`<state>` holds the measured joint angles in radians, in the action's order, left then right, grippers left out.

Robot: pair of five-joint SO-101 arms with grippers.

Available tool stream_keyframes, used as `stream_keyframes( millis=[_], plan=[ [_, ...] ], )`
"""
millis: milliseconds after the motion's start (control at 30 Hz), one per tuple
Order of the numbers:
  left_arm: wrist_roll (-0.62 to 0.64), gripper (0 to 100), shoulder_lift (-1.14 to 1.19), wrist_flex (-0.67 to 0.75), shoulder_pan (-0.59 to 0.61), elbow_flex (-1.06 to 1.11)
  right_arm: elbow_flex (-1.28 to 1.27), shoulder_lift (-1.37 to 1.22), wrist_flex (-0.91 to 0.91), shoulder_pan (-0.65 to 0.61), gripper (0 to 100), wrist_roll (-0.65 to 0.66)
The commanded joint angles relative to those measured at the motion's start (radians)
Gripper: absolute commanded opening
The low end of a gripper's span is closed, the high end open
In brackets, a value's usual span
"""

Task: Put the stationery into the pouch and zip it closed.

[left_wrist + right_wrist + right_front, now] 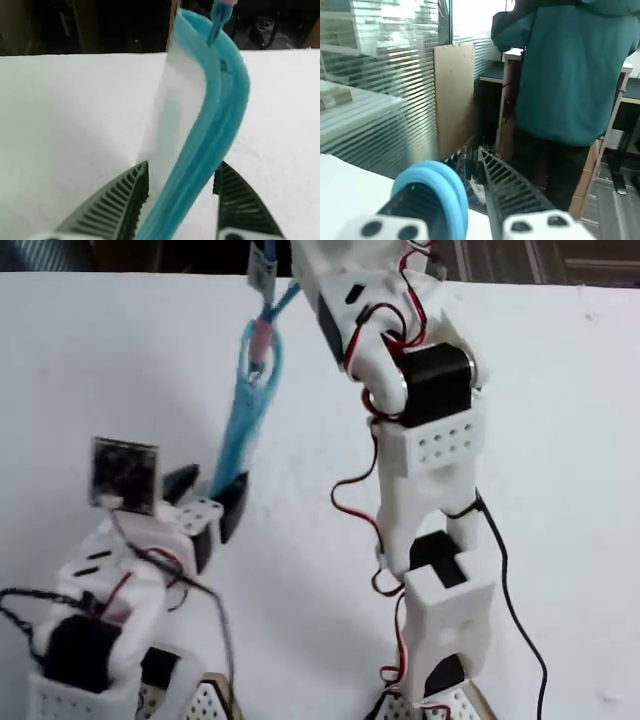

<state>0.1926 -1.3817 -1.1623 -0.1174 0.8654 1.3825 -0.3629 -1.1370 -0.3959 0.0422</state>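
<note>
White table [100,360]; our left fingers [120,200] clamp the pouch [220,115], right fingers [505,185] pinch its zip pull [218,22]; tension may slip either.

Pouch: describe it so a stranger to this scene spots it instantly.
On the white table, look between the two white arms. The pouch runs on edge from the left gripper toward the far edge. Unlike the hard white arms, it is slim, soft and turquoise.

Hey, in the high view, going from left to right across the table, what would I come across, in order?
left arm → blue pouch → right arm
</note>
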Motion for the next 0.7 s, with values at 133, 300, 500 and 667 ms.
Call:
stream_keyframes(
  millis=[133, 300, 500, 667],
  plan=[
    [0.012, 23, -0.007, 0.000, 0.038, -0.222, 0.028, 0.002, -0.004, -0.016, 1.6, -0.023],
    [0.012, 21, -0.004, 0.052, 0.038, -0.201, 0.028, 0.005, -0.004, -0.015, 1.6, -0.023],
    [0.011, 22, -0.008, 0.002, -0.005, -0.196, 0.028, 0.008, -0.004, -0.024, 1.6, -0.023],
    [0.008, 22, -0.008, -0.163, -0.088, -0.370, 0.055, 0.012, -0.002, -0.105, 1.6, -0.023]
  ],
)
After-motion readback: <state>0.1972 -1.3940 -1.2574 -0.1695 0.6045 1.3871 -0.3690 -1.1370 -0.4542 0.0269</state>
